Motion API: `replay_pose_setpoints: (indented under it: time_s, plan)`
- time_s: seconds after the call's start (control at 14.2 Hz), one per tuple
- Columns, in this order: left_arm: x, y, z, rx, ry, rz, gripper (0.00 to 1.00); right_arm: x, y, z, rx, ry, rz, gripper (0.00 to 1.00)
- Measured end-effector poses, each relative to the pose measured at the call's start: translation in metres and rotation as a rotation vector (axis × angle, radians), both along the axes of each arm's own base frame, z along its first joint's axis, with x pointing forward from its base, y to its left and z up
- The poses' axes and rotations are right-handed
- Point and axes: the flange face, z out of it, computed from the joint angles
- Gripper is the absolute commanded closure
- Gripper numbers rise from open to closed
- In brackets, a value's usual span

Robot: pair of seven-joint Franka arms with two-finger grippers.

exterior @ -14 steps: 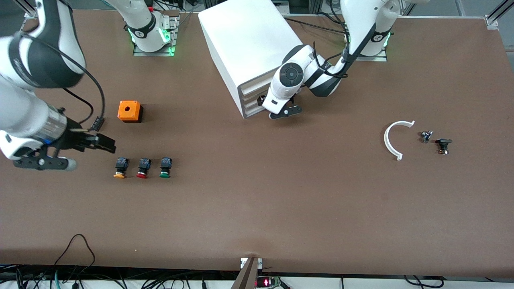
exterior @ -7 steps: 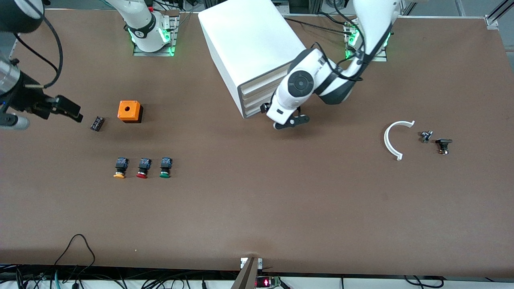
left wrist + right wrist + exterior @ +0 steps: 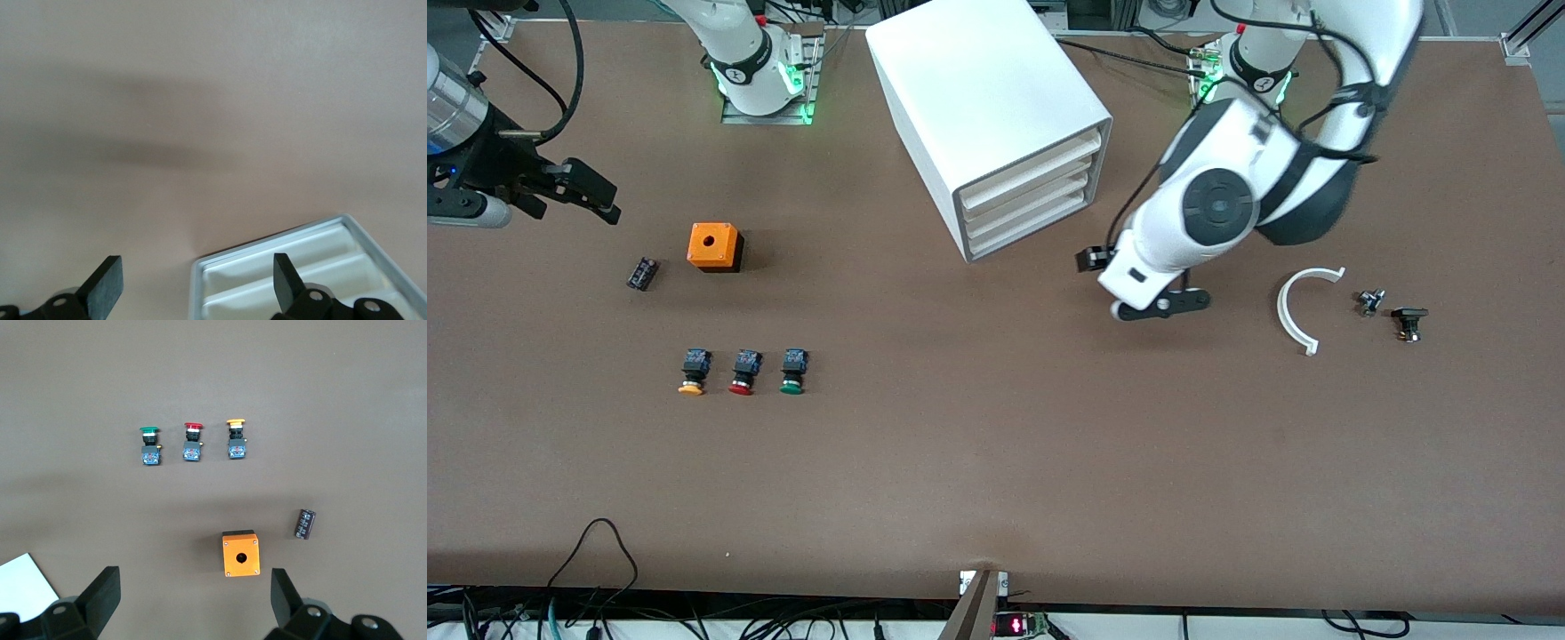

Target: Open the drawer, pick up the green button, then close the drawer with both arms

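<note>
The white cabinet (image 3: 978, 89) stands at the back middle with all three drawers shut; the drawer (image 3: 1028, 197) is the middle one. The green-capped button (image 3: 792, 372) lies on the table nearer the camera, last in a row with a red-capped (image 3: 743, 372) and a yellow-orange-capped one (image 3: 692, 372); the right wrist view shows the button (image 3: 149, 445) too. My left gripper (image 3: 1091, 260) hangs open and empty over bare table just off the cabinet's front corner (image 3: 320, 250). Over the table at the right arm's end, my right gripper (image 3: 600, 197) is open and empty.
An orange box (image 3: 714, 246) with a hole and a small dark cylinder (image 3: 641, 273) lie between the right gripper and the button row. Toward the left arm's end lie a white plastic arc (image 3: 1303, 307) and two small parts (image 3: 1369, 302) (image 3: 1408, 322).
The left gripper has pulled away from the drawer fronts toward the left arm's end. The right gripper has moved off from beside the button row toward the robots' side.
</note>
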Motion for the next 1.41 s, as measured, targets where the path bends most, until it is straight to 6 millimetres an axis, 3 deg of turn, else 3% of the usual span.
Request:
replay_pose_setpoints:
  time_s: [0.28,0.49,0.63,0.7,0.84,1.13,1.41]
  plan:
    - [0.016,0.063,0.066,-0.035,-0.084,-0.188,0.00,-0.014,0.000,0.004,-0.002,0.005,0.000,0.00]
    - [0.022,0.152,0.110,-0.040,-0.165,-0.337,0.00,-0.014,0.001,0.004,-0.001,0.011,-0.016,0.00]
    - [0.016,0.213,0.124,-0.030,-0.187,-0.353,0.00,-0.010,0.002,0.009,-0.001,0.002,-0.016,0.00]
    - [0.010,0.234,0.128,-0.025,-0.193,-0.343,0.00,-0.006,0.002,0.011,0.000,0.001,-0.016,0.00]
    - [-0.003,0.250,0.139,-0.014,-0.228,-0.329,0.00,0.003,0.000,0.009,0.001,0.011,-0.019,0.00]
    - [-0.030,0.255,0.157,0.041,-0.270,-0.313,0.00,0.014,-0.001,0.006,0.001,0.014,-0.016,0.00]
    - [-0.035,0.261,0.159,0.051,-0.266,-0.277,0.00,0.022,-0.001,0.015,0.003,0.002,-0.014,0.00]
